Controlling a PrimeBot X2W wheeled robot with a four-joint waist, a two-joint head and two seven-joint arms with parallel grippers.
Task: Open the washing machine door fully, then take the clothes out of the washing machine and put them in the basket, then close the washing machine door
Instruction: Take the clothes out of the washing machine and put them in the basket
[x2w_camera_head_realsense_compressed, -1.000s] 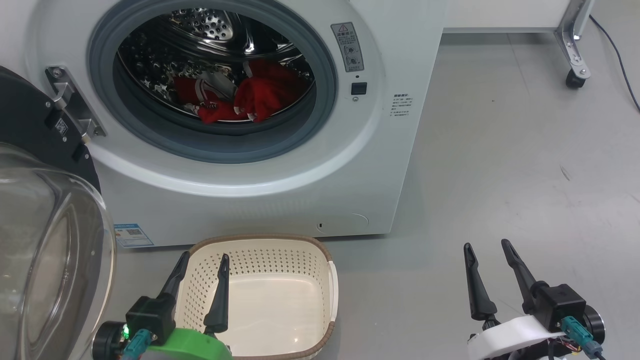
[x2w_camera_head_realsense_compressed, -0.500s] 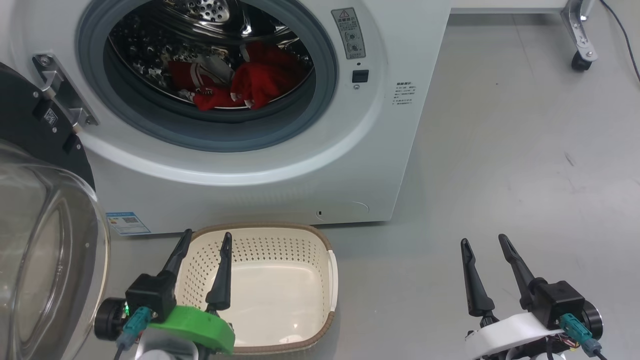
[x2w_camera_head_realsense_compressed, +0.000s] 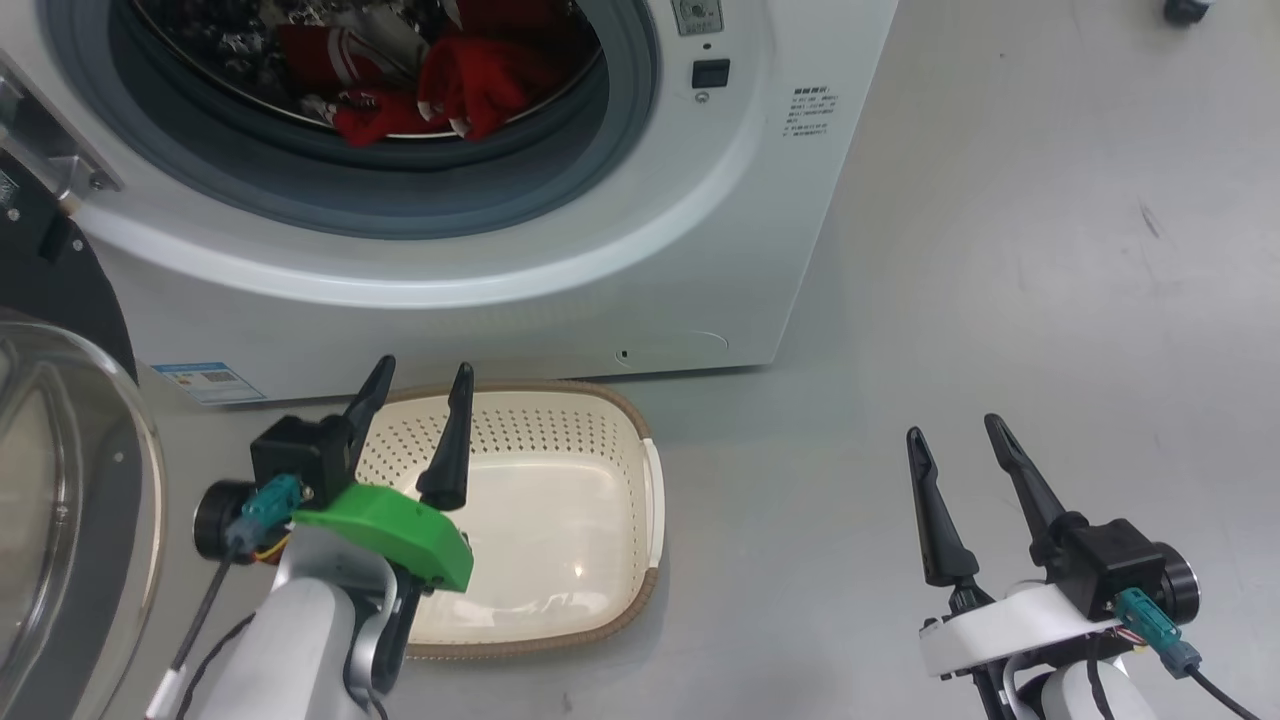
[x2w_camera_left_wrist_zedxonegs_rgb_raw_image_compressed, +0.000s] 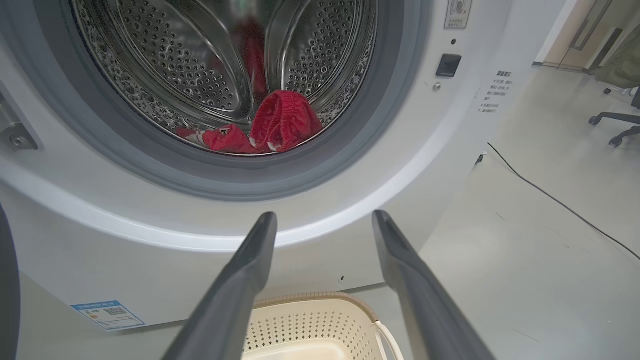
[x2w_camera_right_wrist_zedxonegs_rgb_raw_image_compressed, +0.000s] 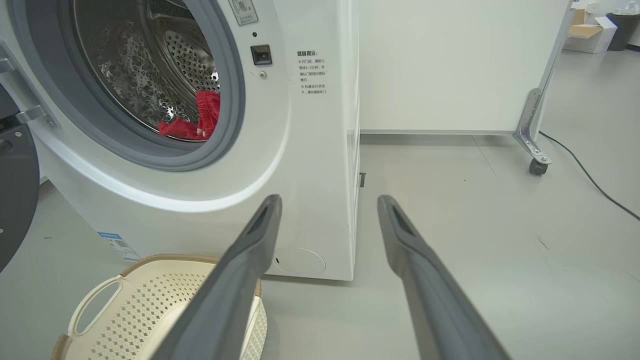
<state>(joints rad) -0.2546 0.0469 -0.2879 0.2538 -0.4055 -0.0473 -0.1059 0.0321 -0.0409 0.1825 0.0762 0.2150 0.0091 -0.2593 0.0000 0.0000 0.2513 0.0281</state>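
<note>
Gaping wide, left end effector (x2w_camera_head_realsense_compressed: 424, 365), right end effector (x2w_camera_head_realsense_compressed: 951, 426), both empty

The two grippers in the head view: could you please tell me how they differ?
The left gripper sits on a green mount, the right gripper on a white mount. The left gripper hangs by the left side of the basket; the right gripper is over bare floor, apart from it. Both are open, hold nothing, and point toward the washing machine.
</note>
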